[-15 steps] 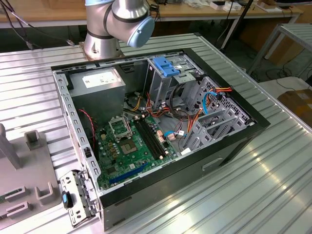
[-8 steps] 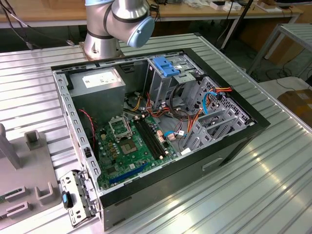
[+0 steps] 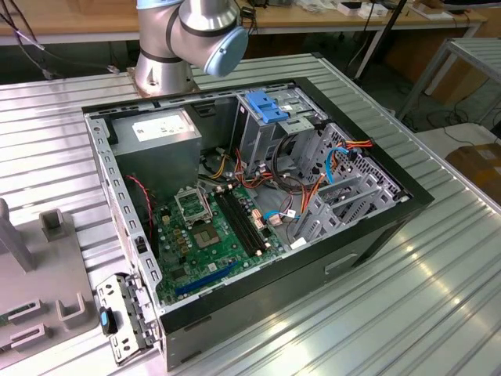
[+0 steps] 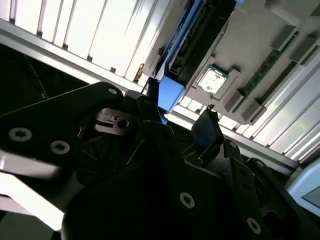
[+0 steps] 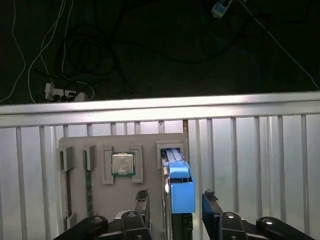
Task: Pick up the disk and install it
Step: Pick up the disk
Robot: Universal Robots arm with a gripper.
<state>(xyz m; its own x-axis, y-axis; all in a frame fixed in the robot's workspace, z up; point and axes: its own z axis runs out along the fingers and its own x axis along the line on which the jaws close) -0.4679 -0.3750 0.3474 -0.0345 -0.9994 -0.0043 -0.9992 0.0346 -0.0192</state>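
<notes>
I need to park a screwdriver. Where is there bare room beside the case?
The ribbed table is bare on the exterior view's right of the computer case. Crowded: inside the case with cables, and on the fixture tray.

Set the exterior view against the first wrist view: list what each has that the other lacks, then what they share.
Exterior view's own: the open computer case with its motherboard, and the arm's base. First wrist view's own: the disk standing on edge in a slot, the open end effector straddling it, and a processor chip. Shared: the grey fixture plate and the ribbed metal table.
</notes>
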